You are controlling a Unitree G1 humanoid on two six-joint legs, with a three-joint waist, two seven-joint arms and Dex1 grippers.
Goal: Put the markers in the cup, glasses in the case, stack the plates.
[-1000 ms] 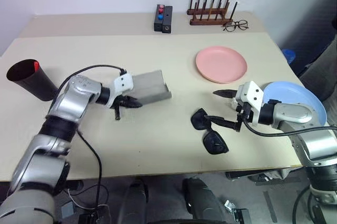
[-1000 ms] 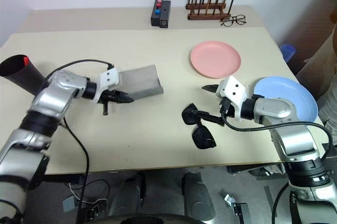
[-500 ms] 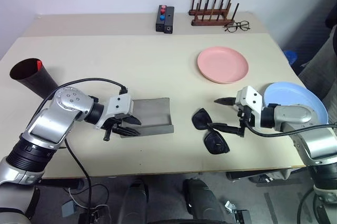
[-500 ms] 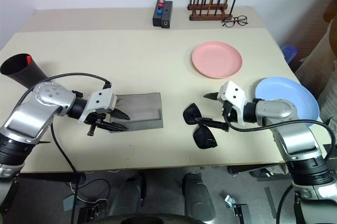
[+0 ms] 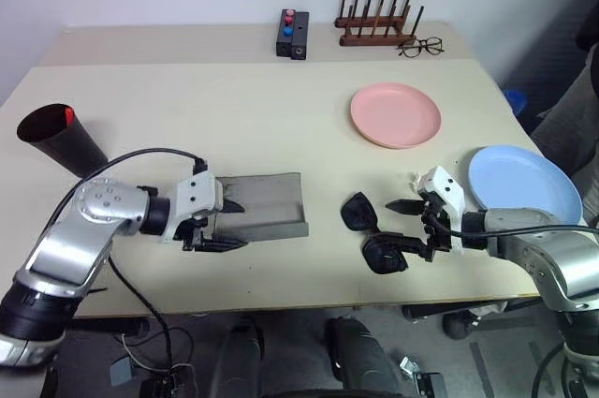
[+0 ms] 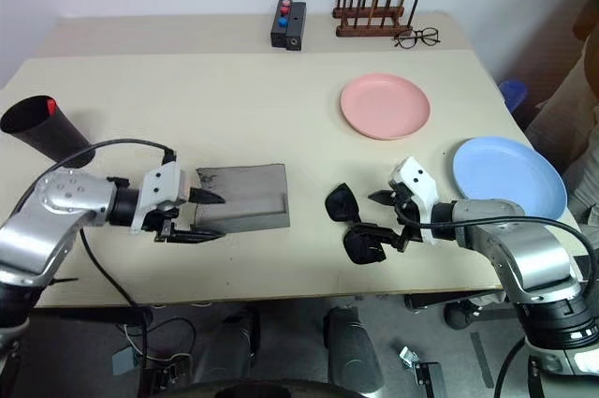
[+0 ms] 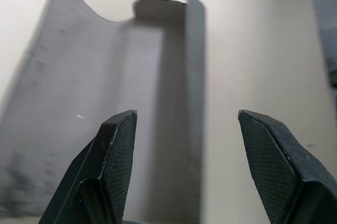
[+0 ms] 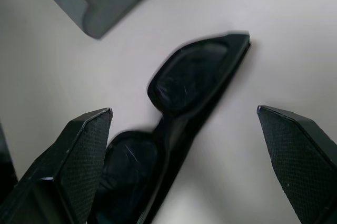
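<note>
Left arm bent low over the desk (image 5: pixel 281 126), forearm reaching inward; left end effector (image 5: pixel 223 223) spread, fingers straddling the near end of the grey case (image 5: pixel 267 205), which lies open and flat, not gripped; right arm low, right end effector (image 5: pixel 409 227) spread wide around the black glasses (image 5: pixel 370 234) resting on the desk between case and blue plate (image 5: pixel 524 183).

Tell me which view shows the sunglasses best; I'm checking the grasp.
The right wrist view: the sunglasses lie close up between the open right tool fingers. Both eye views show them small on the table.
</note>
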